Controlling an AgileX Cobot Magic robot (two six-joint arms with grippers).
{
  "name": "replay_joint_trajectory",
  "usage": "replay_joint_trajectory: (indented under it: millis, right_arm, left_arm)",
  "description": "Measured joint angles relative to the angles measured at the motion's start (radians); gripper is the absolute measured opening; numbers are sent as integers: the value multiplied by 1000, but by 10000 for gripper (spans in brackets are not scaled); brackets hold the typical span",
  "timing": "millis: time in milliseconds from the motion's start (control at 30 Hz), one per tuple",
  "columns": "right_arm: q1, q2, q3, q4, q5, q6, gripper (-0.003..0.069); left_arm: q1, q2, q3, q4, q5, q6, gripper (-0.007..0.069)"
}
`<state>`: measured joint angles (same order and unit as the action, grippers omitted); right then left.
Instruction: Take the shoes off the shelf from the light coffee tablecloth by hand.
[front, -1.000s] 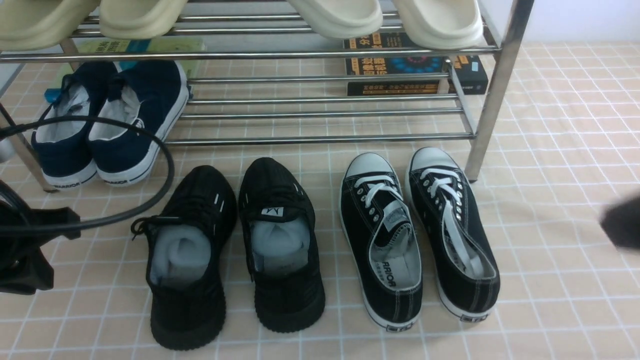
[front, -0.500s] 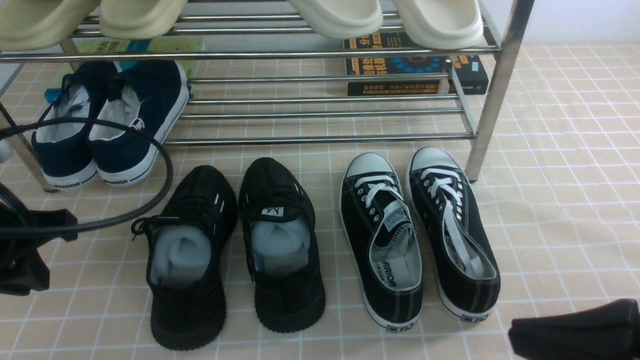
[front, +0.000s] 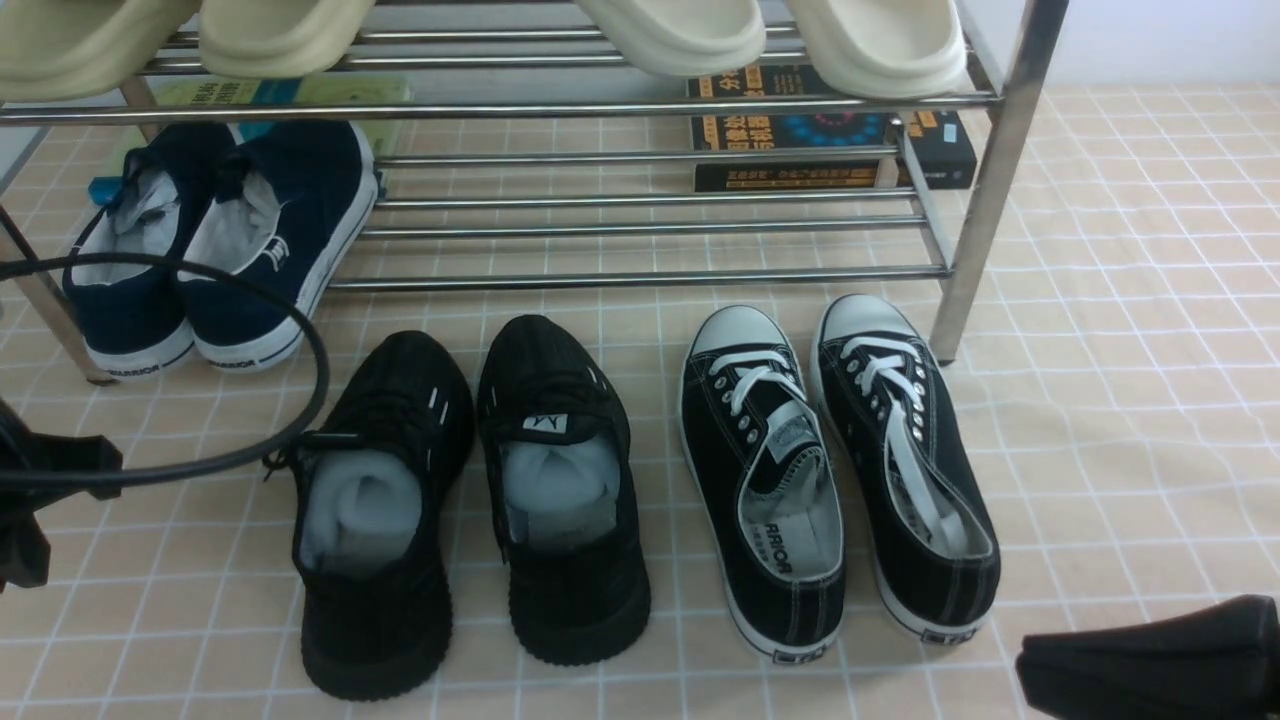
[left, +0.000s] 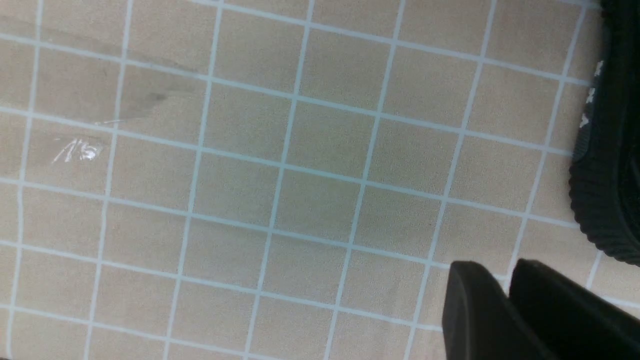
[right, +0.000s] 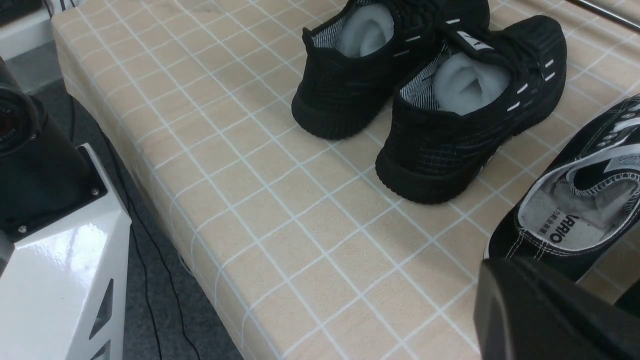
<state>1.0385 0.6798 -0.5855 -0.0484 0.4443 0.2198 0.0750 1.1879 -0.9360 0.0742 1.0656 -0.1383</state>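
Black knit shoes (front: 375, 630) sit upright on the cloth (front: 1130, 480) in the front view, at 7 to 8 o'clock from the middle, just clear of the shelf (front: 640, 278), which runs across 12 o'clock. The white-toed sneakers (front: 810, 610) are at 3 o'clock from them, the navy pair (front: 285, 330) at 11. Over the last second the left arm (front: 60, 460) has slid out toward 9 o'clock, its cable (front: 318, 375) drawing back with it, and the right gripper (front: 1030, 655) has come in at 4 o'clock and now holds its place. The shoes have not moved. That reads as arms pulling back with the pair already off the shelf, so I judge the task at or near its end; any further move should let the left cable pass clear of the laces. In the left wrist view the left gripper (left: 507, 285) stands narrow, holding nothing; I cannot tell whether its tips touch. A black sole is near it, apart from the tips. In the right wrist view the right gripper's jaws are together with nothing between them, close to the heel of a white-toed sneaker; contact is unclear. Both knit shoes are upright there, well apart from it, paper still inside.
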Motion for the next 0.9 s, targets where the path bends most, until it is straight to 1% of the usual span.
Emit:
replay_joint_trajectory:
  millis: [267,367,433,467,500,567,600,667,700,733,767,833,867,900]
  right_arm:
    - [0,0,0,1,0,0,-15]
    - [-1,-11,0,26,0,0,-13]
    - [-9,-15,0,39,-1,0,-13]
    - [-37,-27,0,48,0,-1,-11]
    - [-42,-32,0,48,0,-1,-10]
    - [-154,-68,19,48,-16,-1,-10]
    - [-196,-91,32,48,-24,-1,-10]
    - [-314,-149,80,48,-47,-1,-10]
    - [-363,-179,104,48,-58,-1,-10]
    - [-389,-187,116,48,-61,-1,-10]
    - [-489,-268,171,48,-84,-1,-8]
    - [-612,-357,243,48,-96,-1,-8]
    - [-624,-377,250,48,-96,-1,-8]
    - [-705,-445,300,48,-97,-1,-7]
  left_arm:
    - [0,0,0,30,0,0,141]
    - [0,0,0,33,1,0,137]
    - [0,0,0,33,1,0,137]
    - [0,0,0,34,1,0,137]
    - [0,0,0,35,1,0,137]
    - [0,0,0,35,1,0,125]
    - [0,0,0,35,2,0,110]
    - [0,0,0,35,8,0,65]
    - [0,0,0,35,10,0,44]
    - [0,0,0,35,11,0,39]
    - [0,0,0,35,12,0,8]
    - [0,0,0,35,15,0,1]
    - [0,0,0,35,17,0,1]
    - [0,0,0,35,17,0,1]
